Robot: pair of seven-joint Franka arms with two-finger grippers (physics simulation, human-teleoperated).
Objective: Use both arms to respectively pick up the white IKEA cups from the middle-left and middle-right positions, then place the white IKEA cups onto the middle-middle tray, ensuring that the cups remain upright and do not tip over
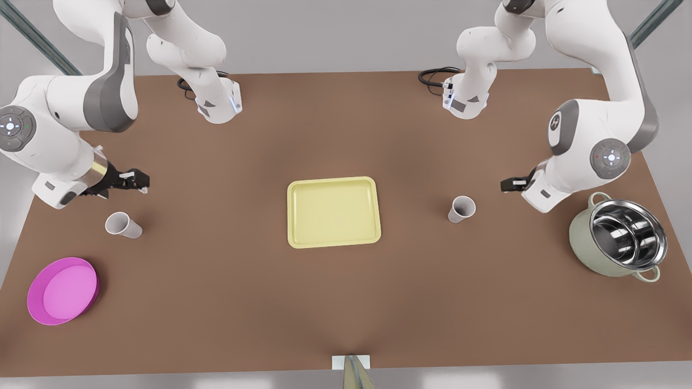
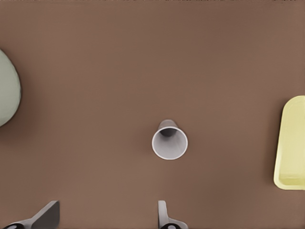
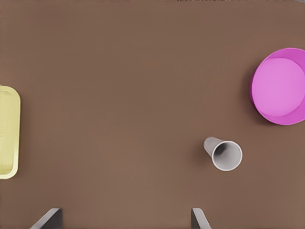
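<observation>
Shows the left pincer (image 2: 108, 207) agape, one white IKEA cup (image 2: 169, 142) upright ahead, in line with one finger. Shows the right pincer (image 3: 125, 213) agape too, the other white IKEA cup (image 3: 224, 153) ahead, just outside one finger's line.

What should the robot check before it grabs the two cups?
1. Cup by the pot standing upright: ok.
2. Cup by the plate standing upright: ok.
3. Left hand open: ok, fingers apart.
4. Right hand open: ok, fingers wide apart.
5. Hands around their cups: not ok, each hand is off to one side of its cup.
6. Tray has room for both cups: ok. The pot and plate sit apart from it.
</observation>
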